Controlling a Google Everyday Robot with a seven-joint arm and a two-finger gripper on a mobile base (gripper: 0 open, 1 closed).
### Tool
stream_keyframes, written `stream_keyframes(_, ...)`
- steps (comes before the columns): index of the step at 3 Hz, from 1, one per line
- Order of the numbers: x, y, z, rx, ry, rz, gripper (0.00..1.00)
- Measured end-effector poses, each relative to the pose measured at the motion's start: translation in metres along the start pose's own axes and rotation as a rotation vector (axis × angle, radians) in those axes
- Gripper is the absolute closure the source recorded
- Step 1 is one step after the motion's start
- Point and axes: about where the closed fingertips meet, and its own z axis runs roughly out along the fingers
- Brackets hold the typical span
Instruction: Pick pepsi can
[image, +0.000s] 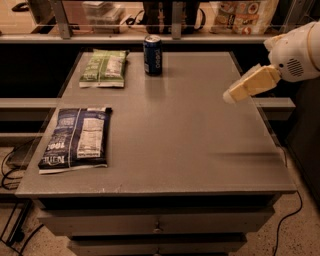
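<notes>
The pepsi can (152, 55) stands upright near the far edge of the grey table (190, 140), dark blue with a silver top and white lettering. My gripper (234, 95) comes in from the right edge of the view, its pale yellow fingers pointing left and down above the table's right side. It is well to the right of the can and nearer to me, and it touches nothing.
A green snack bag (105, 67) lies flat at the far left, just left of the can. A dark blue chip bag (76, 138) lies flat at the near left. A shelf with clutter runs behind the table. Cables hang at the floor on both sides.
</notes>
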Motion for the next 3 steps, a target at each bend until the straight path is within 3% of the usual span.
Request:
stream_keyframes(1,0.0,0.0,0.0,0.0,0.0,0.0,0.0)
stream_keyframes(2,-0.004,0.005,0.027,-0.017,-0.003,0.022,0.0)
stream_keyframes(3,-0.019,0.011,0.064,-0.068,-0.026,0.013,0.0)
